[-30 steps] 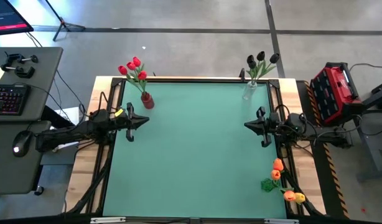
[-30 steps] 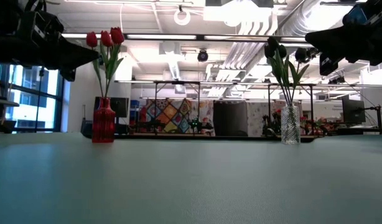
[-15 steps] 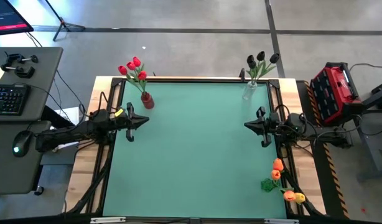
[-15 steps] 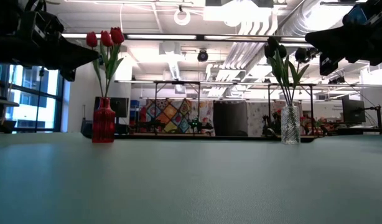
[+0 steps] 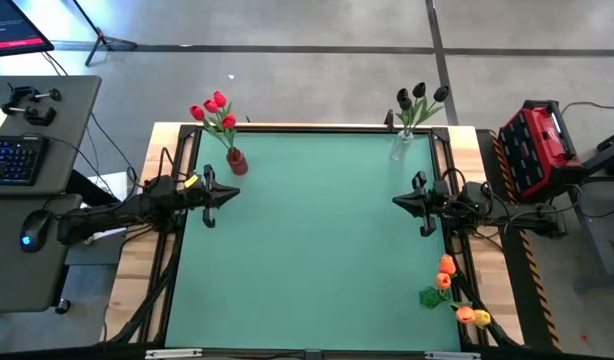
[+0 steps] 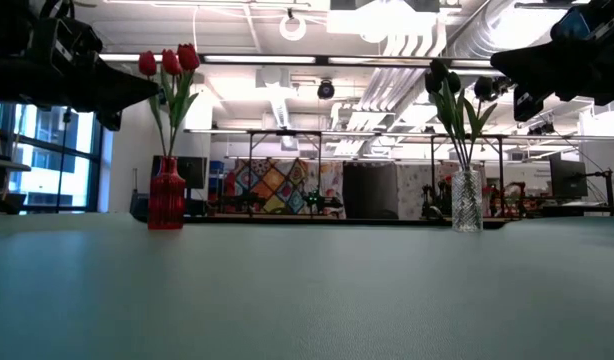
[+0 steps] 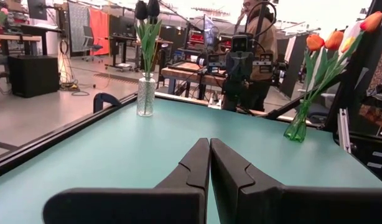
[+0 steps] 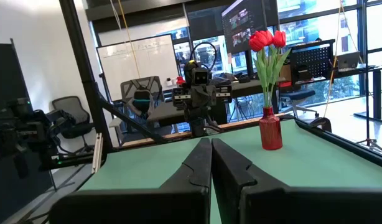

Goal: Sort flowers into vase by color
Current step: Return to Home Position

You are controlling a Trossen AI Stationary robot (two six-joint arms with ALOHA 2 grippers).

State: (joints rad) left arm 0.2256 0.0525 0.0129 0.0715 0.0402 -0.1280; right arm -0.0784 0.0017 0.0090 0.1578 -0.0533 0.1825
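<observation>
Red tulips (image 5: pixel 214 110) stand in a red vase (image 5: pixel 236 161) at the table's far left corner. Near-black tulips (image 5: pixel 419 98) stand in a clear glass vase (image 5: pixel 401 146) at the far right. Orange tulips (image 5: pixel 446 272) stand in a green vase (image 5: pixel 431 297) at the near right edge. My left gripper (image 5: pixel 233 194) hovers shut above the table's left side, pointing right. My right gripper (image 5: pixel 396 201) hovers shut above the right side, pointing left. In the left wrist view the shut fingers (image 7: pixel 209 149) face the clear vase (image 7: pixel 145 94) and the green vase (image 7: pixel 296 127). The right wrist view shows the shut fingers (image 8: pixel 211 147) and the red vase (image 8: pixel 270 130).
The teal mat (image 5: pixel 317 240) lies open between the two arms. A red toolbox (image 5: pixel 535 145) sits right of the table, and a desk with a keyboard (image 5: pixel 12 160) stands to the left. A person (image 7: pixel 259 37) stands beyond the table behind my right arm.
</observation>
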